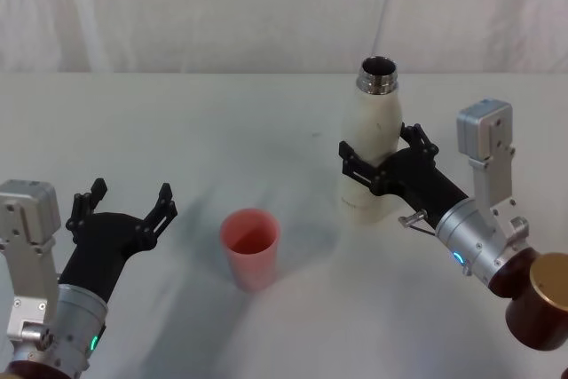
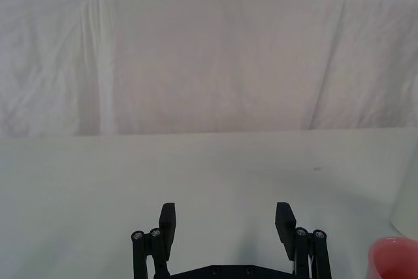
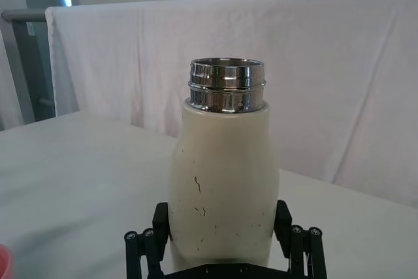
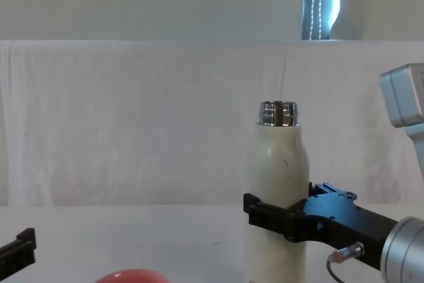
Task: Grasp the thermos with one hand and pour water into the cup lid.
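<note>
Head view: thermos (image 1: 371,153) stands upright on the white cloth-covered table (image 1: 222,130), right of centre, cap off, shiny steel threaded neck open at top, body smooth cream-white with rounded shoulders and a few small dark scuffs. Right gripper (image 1: 382,159), black plastic clamp on a bulky silver-grey arm with a blue-lit ring, is wrapped around the thermos body about mid-height, one finger on each side, jaws fully open, so it is not clamped on the bottle. Right wrist view confirms it: thermos (image 3: 225,181) sits between the two black fingers (image 3: 161,221), steel neck ribbed and reflective above them. Chest view shows the thermos (image 4: 277,183) from the side, vertical, with the right gripper (image 4: 281,220) banding it below the shoulder. Cup lid (image 1: 251,248), salmon-red, smooth matte plastic, tapered cup shape, stands mouth-up on the table near centre, left of the thermos and apart from it, much lower than the bottle. Left gripper (image 1: 124,206) hovers low at the near left, fingers spread wide, holding nothing, just left of the cup lid without touching. Left wrist view: left gripper (image 2: 226,223) fingers apart over bare cloth, cup lid (image 2: 394,259) rim at the corner. Wrinkled white fabric backdrop (image 1: 266,6) behind the table.
</note>
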